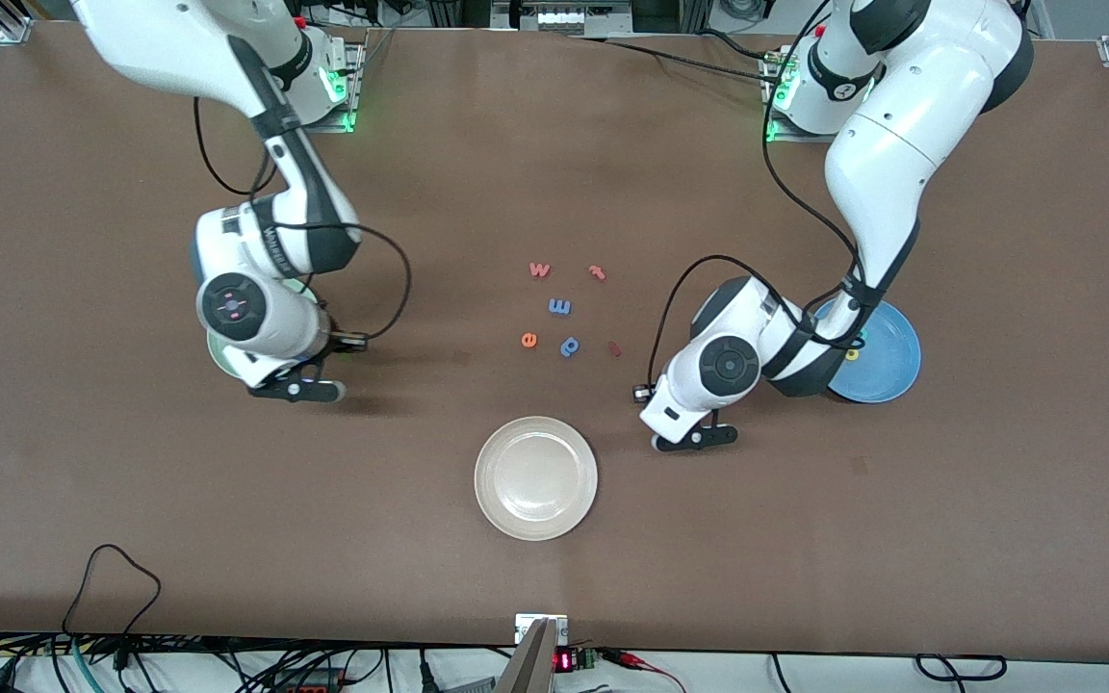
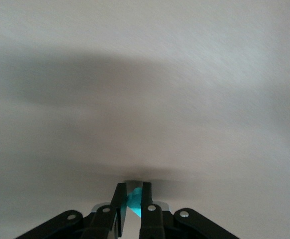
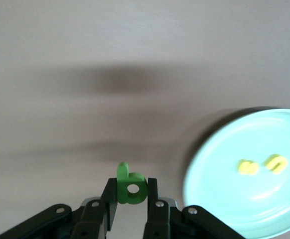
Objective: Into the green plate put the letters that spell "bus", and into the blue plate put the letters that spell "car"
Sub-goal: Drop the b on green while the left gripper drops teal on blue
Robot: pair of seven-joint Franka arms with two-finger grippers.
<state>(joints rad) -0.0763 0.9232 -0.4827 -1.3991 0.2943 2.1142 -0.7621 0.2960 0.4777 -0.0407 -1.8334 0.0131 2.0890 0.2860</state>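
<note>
Gripping a green "b" (image 3: 130,187), the right gripper (image 1: 309,389) sits at mid-left of the front view, over bare table just beside the green plate (image 1: 215,354), whose rim barely shows under the wrist. Fingers (image 3: 108,195) are clamped narrow on the letter's flanks. In the right wrist view the "b" stands upright, stem pointing away from the gripper body, long axis running along the fingers, round hole facing the camera. Front view hides the "b" completely. Same wrist view shows the green plate (image 3: 244,172) at lower right of the frame, with a yellow "s" (image 3: 248,167) and a yellow "u" (image 3: 276,163) lying flat in it, close together, apart from each other; "u" is tilted, its opening hard to read.

Left gripper (image 1: 699,439) is at centre-right of the front view, over bare table between the cream-white plate (image 1: 535,477) and the blue plate (image 1: 887,361). Left wrist view, bottom centre: fingers (image 2: 118,196) pinched narrow on a small teal letter (image 2: 135,200); its shape and direction cannot be made out. Front view does not show that letter.

Blue plate holds a yellow "a" (image 1: 852,354), partly under the left arm. Loose letters at frame centre: "w" (image 1: 539,269), "t" (image 1: 597,272), "m" (image 1: 560,307), "e" (image 1: 528,339), "p" (image 1: 570,346).
</note>
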